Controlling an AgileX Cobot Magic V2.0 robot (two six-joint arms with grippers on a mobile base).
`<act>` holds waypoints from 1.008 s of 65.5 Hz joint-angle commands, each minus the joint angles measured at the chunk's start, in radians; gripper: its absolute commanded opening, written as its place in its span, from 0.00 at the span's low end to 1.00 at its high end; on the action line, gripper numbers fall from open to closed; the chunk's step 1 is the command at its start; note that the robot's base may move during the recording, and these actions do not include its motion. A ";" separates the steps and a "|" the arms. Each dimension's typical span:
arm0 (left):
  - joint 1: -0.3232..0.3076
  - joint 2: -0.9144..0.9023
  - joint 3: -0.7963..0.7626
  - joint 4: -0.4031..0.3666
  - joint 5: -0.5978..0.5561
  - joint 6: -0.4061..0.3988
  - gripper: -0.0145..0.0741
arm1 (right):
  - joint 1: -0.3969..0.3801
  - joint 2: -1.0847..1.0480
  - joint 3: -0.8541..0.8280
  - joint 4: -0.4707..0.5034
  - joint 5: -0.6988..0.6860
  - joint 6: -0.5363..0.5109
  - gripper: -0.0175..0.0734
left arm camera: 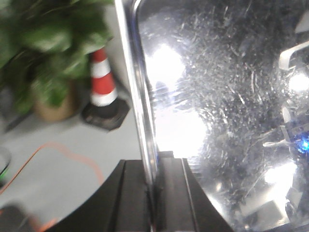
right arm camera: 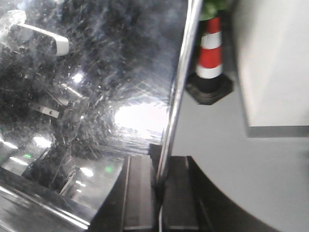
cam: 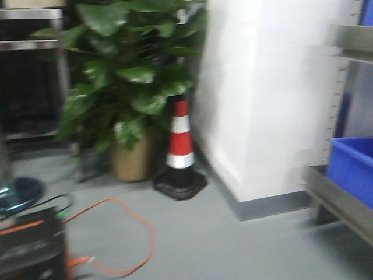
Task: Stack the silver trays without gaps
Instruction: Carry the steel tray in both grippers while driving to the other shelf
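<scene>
A shiny, scratched silver tray (left arm camera: 227, 111) fills the right of the left wrist view, held up off the floor. My left gripper (left arm camera: 153, 183) is shut on its left rim (left arm camera: 137, 87), one black finger on each side. The same tray (right arm camera: 87, 87) fills the left of the right wrist view. My right gripper (right arm camera: 161, 179) is shut on its right rim (right arm camera: 181, 82). Neither the tray nor the grippers show in the front view. No other silver tray is in view.
A red-and-white traffic cone (cam: 180, 149) stands by a white pillar (cam: 268, 99), next to a potted plant (cam: 131, 87). An orange cable (cam: 125, 233) lies on the grey floor. A blue bin (cam: 352, 169) sits on a steel rack shelf (cam: 338, 201) at the right.
</scene>
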 commanded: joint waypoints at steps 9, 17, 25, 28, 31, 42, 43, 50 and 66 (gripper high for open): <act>-0.012 -0.008 -0.008 0.012 -0.051 0.010 0.15 | 0.010 -0.011 -0.014 0.041 -0.039 -0.020 0.12; -0.012 -0.008 -0.008 0.060 -0.051 0.010 0.15 | 0.010 -0.011 -0.014 0.041 -0.041 -0.020 0.12; -0.012 -0.008 -0.008 0.083 -0.051 0.010 0.15 | 0.010 -0.011 -0.014 0.041 -0.041 -0.020 0.12; -0.012 -0.008 -0.008 0.087 -0.051 0.010 0.15 | 0.010 -0.011 -0.014 0.041 -0.041 -0.020 0.12; -0.012 -0.008 -0.008 0.087 -0.051 0.010 0.15 | 0.010 -0.011 -0.014 0.041 -0.045 -0.020 0.12; -0.012 -0.008 -0.008 0.099 -0.051 0.010 0.15 | 0.010 -0.011 -0.014 0.041 -0.047 -0.020 0.12; -0.012 -0.008 -0.008 0.101 -0.051 0.010 0.15 | 0.010 -0.011 -0.014 0.041 -0.047 -0.020 0.12; -0.012 -0.008 -0.008 0.113 -0.051 0.010 0.15 | 0.010 -0.011 -0.014 0.041 -0.053 -0.020 0.12; -0.012 -0.008 -0.008 0.158 -0.051 0.010 0.15 | 0.010 -0.011 -0.014 0.041 -0.057 -0.020 0.12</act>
